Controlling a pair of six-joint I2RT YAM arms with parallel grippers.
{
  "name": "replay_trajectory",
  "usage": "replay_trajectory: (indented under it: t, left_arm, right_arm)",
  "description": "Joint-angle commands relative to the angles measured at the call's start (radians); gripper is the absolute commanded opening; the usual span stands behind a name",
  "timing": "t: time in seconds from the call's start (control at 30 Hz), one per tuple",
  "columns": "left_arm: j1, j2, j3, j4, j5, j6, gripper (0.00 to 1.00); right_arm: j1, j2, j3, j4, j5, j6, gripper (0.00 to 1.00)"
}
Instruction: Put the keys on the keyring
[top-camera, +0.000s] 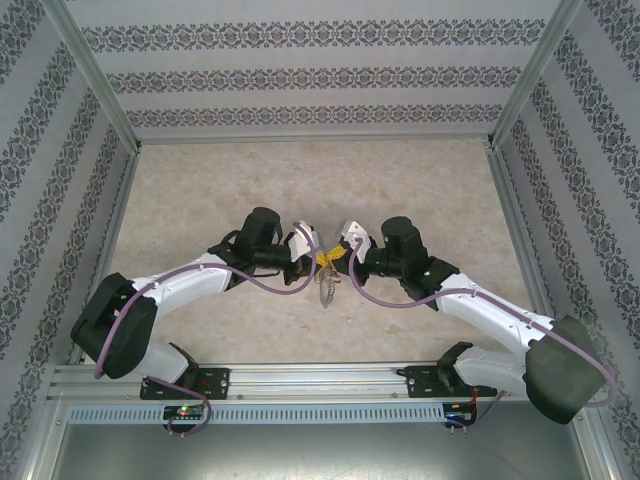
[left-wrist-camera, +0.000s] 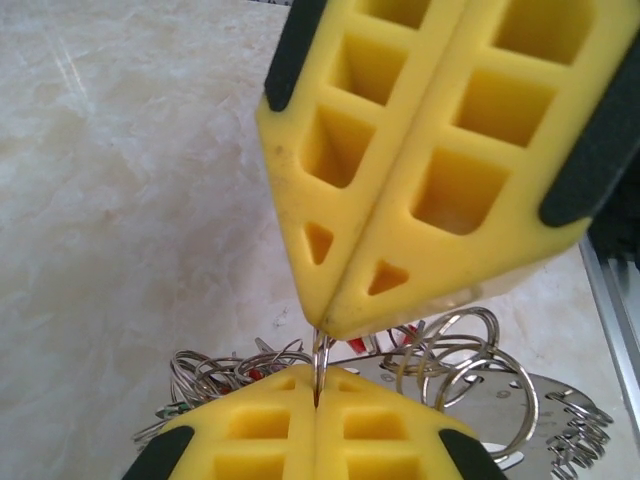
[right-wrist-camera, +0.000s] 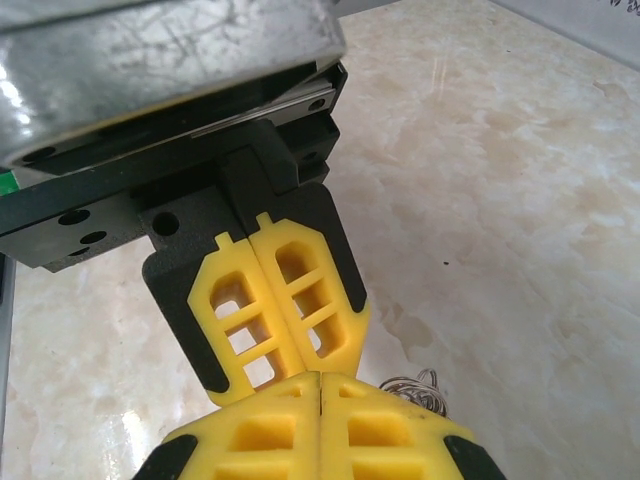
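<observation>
Between the two fingertips, over mid-bench, the keyring (left-wrist-camera: 318, 362) shows as a thin silver wire loop, its edge running straight up from the left pincer (left-wrist-camera: 316, 392) to the tip of the right pincer (left-wrist-camera: 328, 322). Left pincer fully closed, wire nipped in the seam of its yellow pads. Right pincer also fully closed, tips touching the same wire from the opposite side; cannot tell if it really grips it or just meets it.

Small rings (left-wrist-camera: 455, 352) bunch behind and below the loop, more of them on the right side. Tiny red tags (left-wrist-camera: 356, 345) sit among the rings, too small to say whether these are the keys or whether they are threaded on. From the top view the bundle seems to hang under the fingertips, above the marble-look bench (top-camera: 420, 180).

Handling, my guess: light, wire stiff but springy, slick metal, so it will swivel or slide in soft pads. The dangling cluster will swing and tangle. Best hold is bare wire away from the rings, one pincer each side of the opening. The keys are tiny and flat, so take them by the plastic tag, not the metal
</observation>
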Motion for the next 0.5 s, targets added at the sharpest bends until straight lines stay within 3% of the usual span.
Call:
replay_trajectory:
  t: [0.0, 0.47]
  left_arm:
    - [-0.001, -0.01, 0.011, 0.015, -0.003, 0.014, 0.0]
    - [-0.001, -0.016, -0.167, 0.398, -0.068, -0.135, 0.0]
  right_arm:
    - [0.017, -0.011, 0.027, 0.015, -0.028, -0.003, 0.0]
    - [-0.061, -0.015, -0.069, 0.04, 0.103, 0.155, 0.0]
